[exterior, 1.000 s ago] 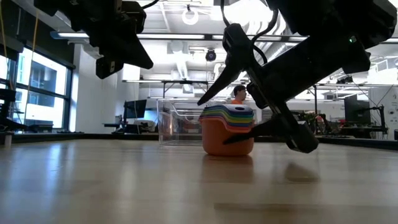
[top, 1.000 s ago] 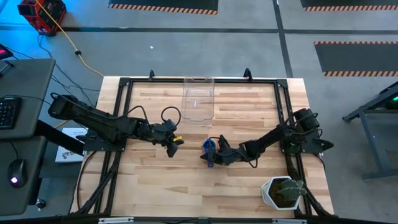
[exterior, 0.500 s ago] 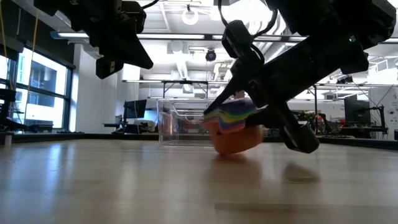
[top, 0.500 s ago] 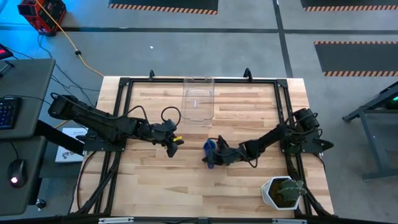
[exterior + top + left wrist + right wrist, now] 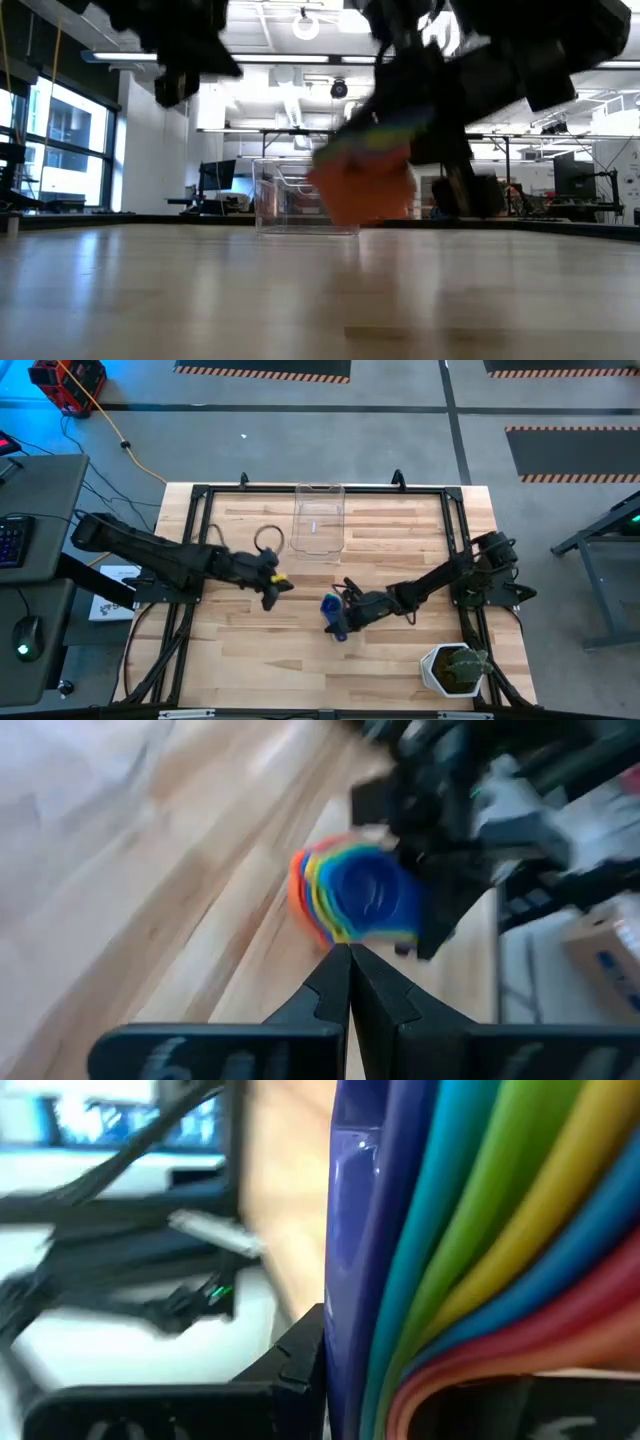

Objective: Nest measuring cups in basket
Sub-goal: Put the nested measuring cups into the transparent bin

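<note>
Nested measuring cups (image 5: 333, 613), stacked in rainbow colours with a blue cup innermost and orange outermost, are held by the right gripper (image 5: 340, 616) near the middle of the bench (image 5: 400, 550). The gripper is closed on the stack, with the purple-blue rim pressed against one finger (image 5: 300, 1355) in the right wrist view. In the low view the stack is seen tilted and lifted clear of the bench top. The basket (image 5: 318, 518), a clear bin, stands at the far edge of the bench, well apart from the cups. The left gripper (image 5: 272, 586) is held above the bench to the left of the stack, its fingers (image 5: 330, 990) pressed together with nothing between them. A white pot with a green plant (image 5: 455, 668) is set at the near right corner.
</note>
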You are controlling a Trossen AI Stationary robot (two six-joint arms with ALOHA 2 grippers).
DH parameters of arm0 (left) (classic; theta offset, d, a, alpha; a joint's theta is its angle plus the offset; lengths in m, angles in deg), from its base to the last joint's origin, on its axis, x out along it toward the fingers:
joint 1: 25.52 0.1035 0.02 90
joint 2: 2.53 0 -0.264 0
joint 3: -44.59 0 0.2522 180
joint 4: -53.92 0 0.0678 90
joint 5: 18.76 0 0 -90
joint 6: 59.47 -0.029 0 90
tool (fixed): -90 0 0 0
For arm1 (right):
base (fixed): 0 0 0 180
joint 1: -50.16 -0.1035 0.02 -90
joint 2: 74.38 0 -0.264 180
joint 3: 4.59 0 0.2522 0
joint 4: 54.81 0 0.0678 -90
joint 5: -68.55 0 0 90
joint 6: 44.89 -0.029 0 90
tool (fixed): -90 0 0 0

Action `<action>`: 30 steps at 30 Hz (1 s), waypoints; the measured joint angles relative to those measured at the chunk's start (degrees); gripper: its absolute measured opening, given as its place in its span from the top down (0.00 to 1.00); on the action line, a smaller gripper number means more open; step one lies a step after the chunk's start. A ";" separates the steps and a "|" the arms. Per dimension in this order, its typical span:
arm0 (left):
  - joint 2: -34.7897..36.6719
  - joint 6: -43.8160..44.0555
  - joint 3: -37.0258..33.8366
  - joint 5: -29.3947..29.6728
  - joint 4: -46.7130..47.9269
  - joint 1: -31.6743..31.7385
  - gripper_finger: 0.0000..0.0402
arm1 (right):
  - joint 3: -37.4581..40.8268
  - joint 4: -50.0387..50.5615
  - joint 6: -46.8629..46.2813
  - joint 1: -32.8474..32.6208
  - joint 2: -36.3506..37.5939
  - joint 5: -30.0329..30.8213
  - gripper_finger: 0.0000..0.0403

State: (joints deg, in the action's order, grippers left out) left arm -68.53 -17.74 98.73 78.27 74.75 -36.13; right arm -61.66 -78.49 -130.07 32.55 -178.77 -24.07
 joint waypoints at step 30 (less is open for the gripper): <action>21.39 -9.97 1.88 6.16 -0.96 5.73 1.00 | -33.92 26.84 24.57 38.71 -0.97 -17.52 0.84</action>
State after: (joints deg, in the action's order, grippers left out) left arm -47.14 -27.71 100.61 84.43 73.79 -30.40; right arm -95.58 -51.65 -105.49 71.26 -179.73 -41.59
